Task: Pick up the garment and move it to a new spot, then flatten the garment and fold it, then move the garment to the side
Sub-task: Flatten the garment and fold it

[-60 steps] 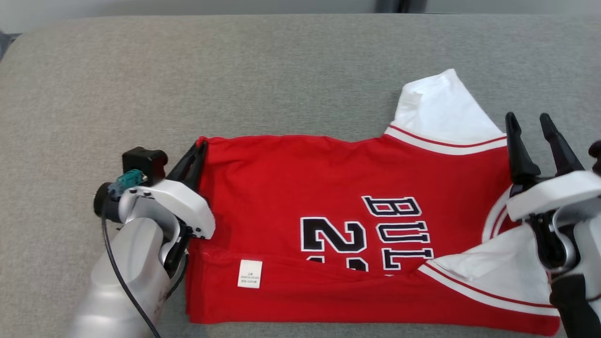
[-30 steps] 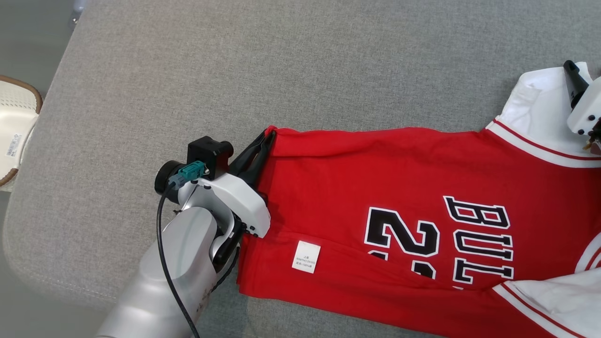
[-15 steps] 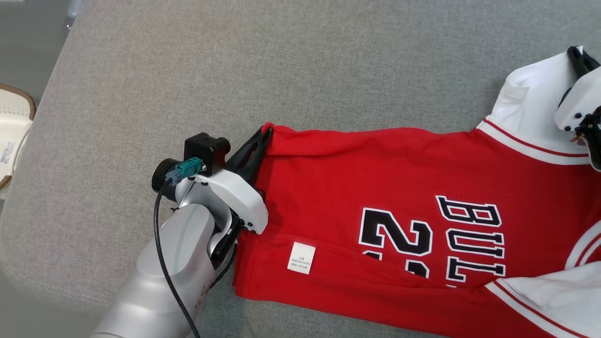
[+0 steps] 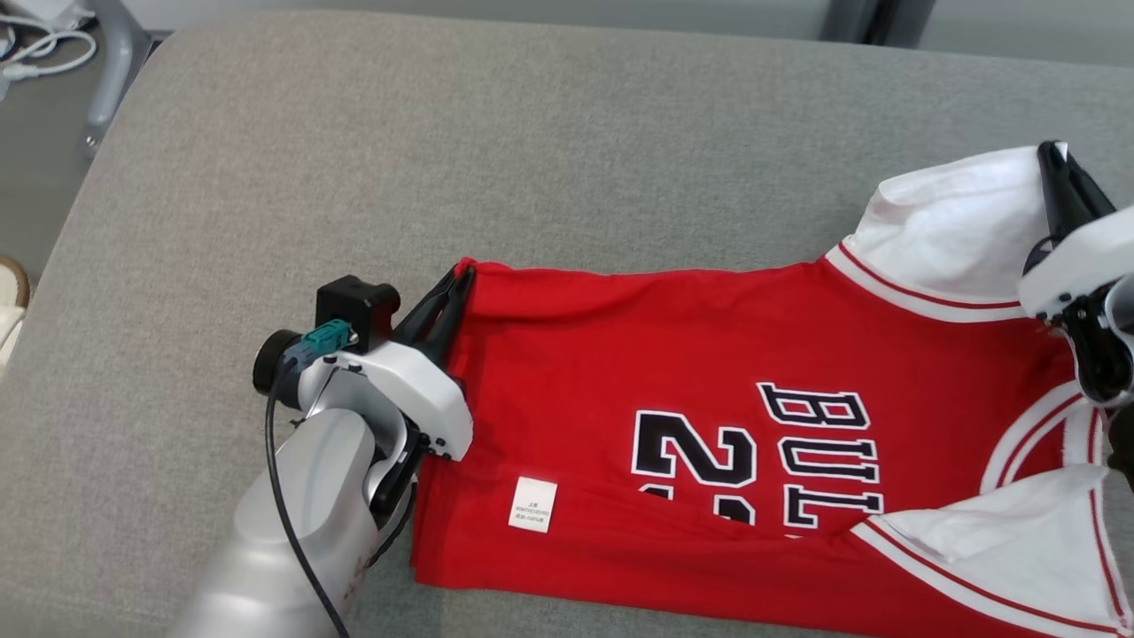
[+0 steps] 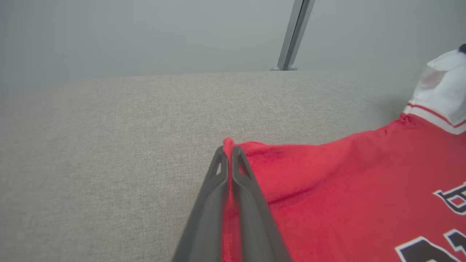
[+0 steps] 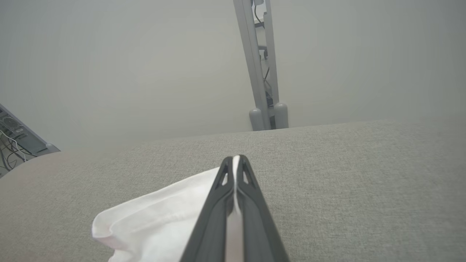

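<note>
The garment [image 4: 709,425] is a red jersey with white sleeves and black lettering, lying partly folded on the grey cushion [image 4: 532,151]. My left gripper [image 4: 459,275] is shut on its far left red corner; the left wrist view shows red cloth [image 5: 327,182] pinched between the tips of my left gripper [image 5: 229,148]. My right gripper [image 4: 1052,152] is shut on the far white sleeve [image 4: 948,230], lifting its edge. In the right wrist view, white fabric [image 6: 156,214] runs between the closed fingers of my right gripper [image 6: 236,158].
The grey cushion stretches wide behind and left of the jersey. Its left edge [image 4: 62,266] drops to the floor, where cables [image 4: 44,44] and a metal leg [image 4: 111,71] show. A metal post [image 6: 260,72] stands beyond the far edge.
The camera has swung right and up. My right gripper, open two seconds ago near the collar, has closed on the far white sleeve and raised it. The left gripper keeps its hold.
</note>
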### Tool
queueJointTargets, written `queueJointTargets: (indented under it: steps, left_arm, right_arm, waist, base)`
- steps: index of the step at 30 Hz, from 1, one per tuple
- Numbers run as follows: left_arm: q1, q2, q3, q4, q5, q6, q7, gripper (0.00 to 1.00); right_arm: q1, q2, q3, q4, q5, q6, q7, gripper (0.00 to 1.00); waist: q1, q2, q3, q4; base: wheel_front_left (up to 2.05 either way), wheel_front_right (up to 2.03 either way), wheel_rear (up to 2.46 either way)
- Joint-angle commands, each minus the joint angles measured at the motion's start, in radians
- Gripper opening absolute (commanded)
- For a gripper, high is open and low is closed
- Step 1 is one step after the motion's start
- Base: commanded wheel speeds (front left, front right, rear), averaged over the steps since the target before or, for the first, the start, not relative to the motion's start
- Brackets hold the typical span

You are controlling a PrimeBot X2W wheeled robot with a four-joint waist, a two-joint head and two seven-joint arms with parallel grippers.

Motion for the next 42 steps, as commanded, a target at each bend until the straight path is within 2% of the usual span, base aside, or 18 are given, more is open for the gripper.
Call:
queueJointTargets:
  steps: [1, 10, 18, 24, 30, 37, 42]
  left_arm:
    - [0.017, 0.014, 0.011, 0.002, 0.011, -0.001, -0.004, 0.0]
    - [0.076, 0.035, 0.054, -0.012, 0.046, -0.002, -0.004, 0.0]
    - [0.14, 0.041, 0.039, -0.032, 0.062, -0.002, -0.004, 0.0]
    - [0.188, 0.073, -0.086, -0.041, 0.027, -0.002, -0.003, 0.0]
    - [0.218, 0.114, -0.123, -0.064, 0.001, -0.002, -0.003, 0.0]
    - [0.242, 0.141, -0.156, -0.079, -0.022, -0.002, -0.003, 0.0]
    - [0.257, 0.172, -0.246, -0.09, -0.054, -0.002, -0.002, 0.0]
  right_arm:
    - [0.039, -0.02, 0.01, -0.031, 0.032, 0.0, -0.012, 0.0]
    - [0.209, -0.078, 0.047, -0.178, 0.16, 0.0, -0.011, 0.0]
    - [0.36, -0.127, 0.051, -0.308, 0.266, 0.0, 0.06, 0.0]
    - [0.501, -0.186, 0.033, -0.431, 0.362, 0.0, 0.169, 0.0]
    - [0.611, -0.236, -0.009, -0.54, 0.433, 0.0, 0.26, 0.0]
    - [0.683, -0.252, -0.054, -0.601, 0.459, 0.0, 0.349, 0.0]
    - [0.73, -0.245, -0.083, -0.622, 0.465, 0.0, 0.451, 0.0]
  waist:
    - [0.0, 0.0, -0.033, -0.026]
    - [0.0, 0.0, -0.121, -0.058]
    - [0.0, 0.0, -0.18, -0.057]
    - [0.0, 0.0, -0.213, -0.055]
    - [0.0, 0.0, -0.225, -0.055]
    - [0.0, 0.0, -0.232, -0.057]
    - [0.0, 0.0, -0.241, -0.054]
  base:
    - [0.0, 0.0, 0.0]
    - [0.0, 0.0, 0.0]
    - [0.0, 0.0, 0.0]
    - [0.0, 0.0, 0.0]
    - [0.0, 0.0, 0.0]
    - [0.0, 0.0, 0.0]
    - [0.0, 0.0, 0.0]
